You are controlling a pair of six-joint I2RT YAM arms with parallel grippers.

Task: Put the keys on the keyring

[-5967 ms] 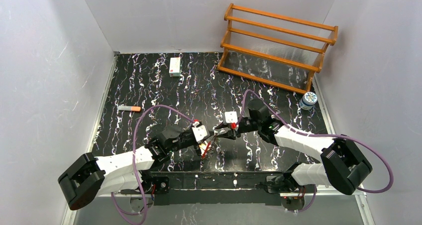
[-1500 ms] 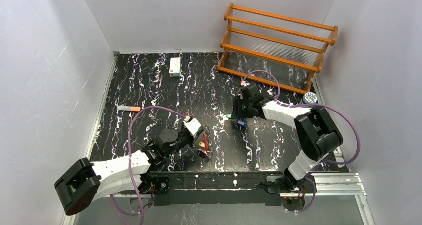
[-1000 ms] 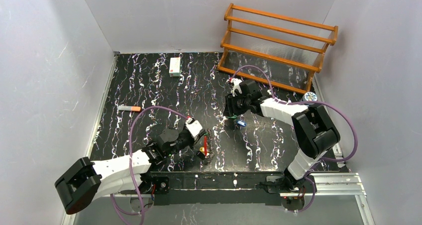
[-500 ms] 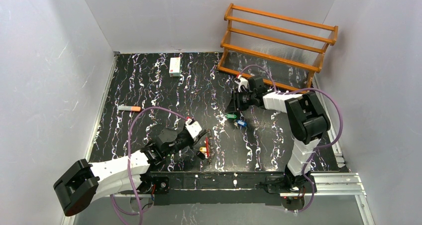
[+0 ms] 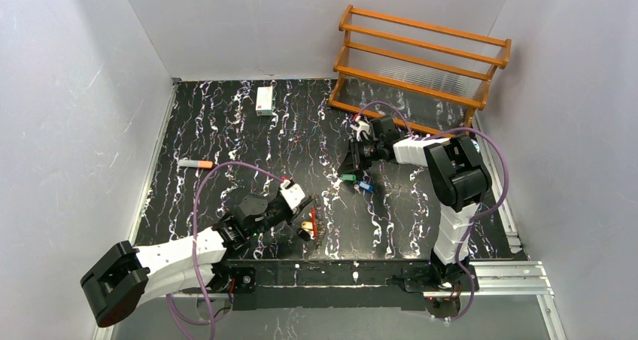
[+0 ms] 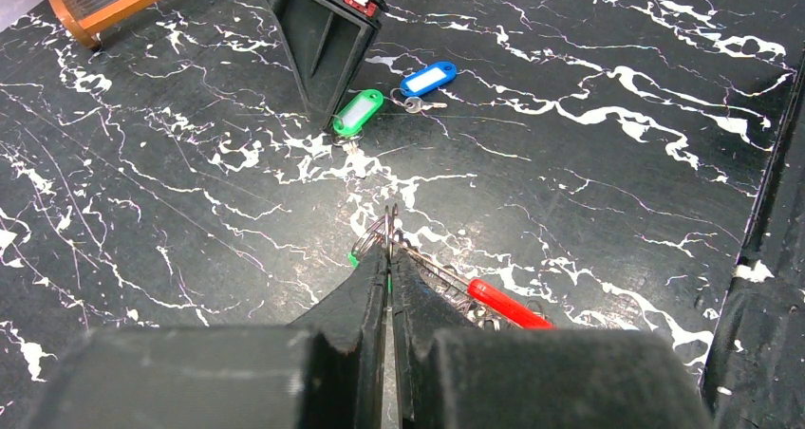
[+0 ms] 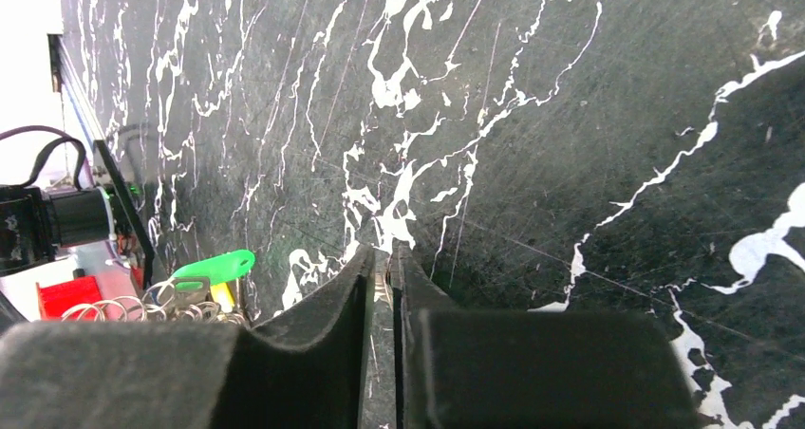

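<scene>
Our left gripper (image 6: 389, 244) clamps the keyring (image 6: 503, 304), near; both keys (image 6: 358, 113) lie unthreaded farther off; our right gripper's (image 7: 383, 256) grip we cannot tell.

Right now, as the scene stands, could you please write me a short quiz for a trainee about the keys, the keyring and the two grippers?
1. True or false: the green key and the blue key already hang on the keyring.
2. The left gripper is: A open above the keyring; B shut on the keyring's metal loop; C out of view.
3. Fill in: the right gripper stands with its tip beside the ___ key.
Key: 1 false; 2 B; 3 green.
</scene>
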